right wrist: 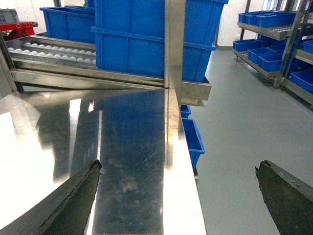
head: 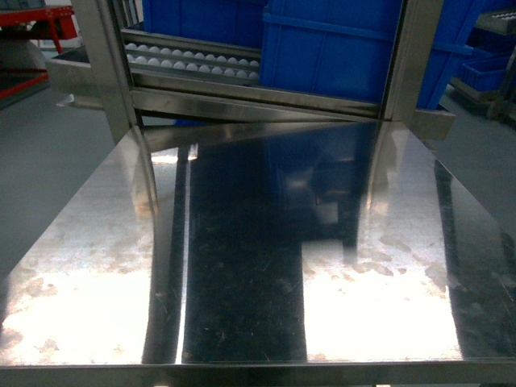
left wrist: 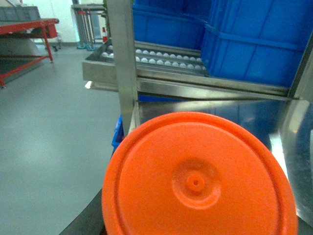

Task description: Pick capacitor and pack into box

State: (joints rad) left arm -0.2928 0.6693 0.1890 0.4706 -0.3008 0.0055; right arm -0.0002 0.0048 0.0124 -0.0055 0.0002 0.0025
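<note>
The right gripper (right wrist: 178, 196) has its two dark fingers (right wrist: 73, 200) spread wide with nothing between them, one over the shiny stainless steel table (head: 242, 266) and the other out past its right edge, over the grey floor (right wrist: 244, 132). Only bits of the left gripper's jaws can be made out, because a big round orange plastic lid (left wrist: 198, 178) with a small raised nub in the middle fills the bottom of the left wrist view and hides the rest; it's being held in that gripper. That lid isn't resting on the table. Behind the table's far edge there's a sloped roller rack with white rollers (head: 193, 60), and large blue plastic bins (head: 339, 48) rest on it. More blue bins sit on shelving (right wrist: 274, 34) well off to the table's right. No pink tub or capacitor shows up in any view.
</note>
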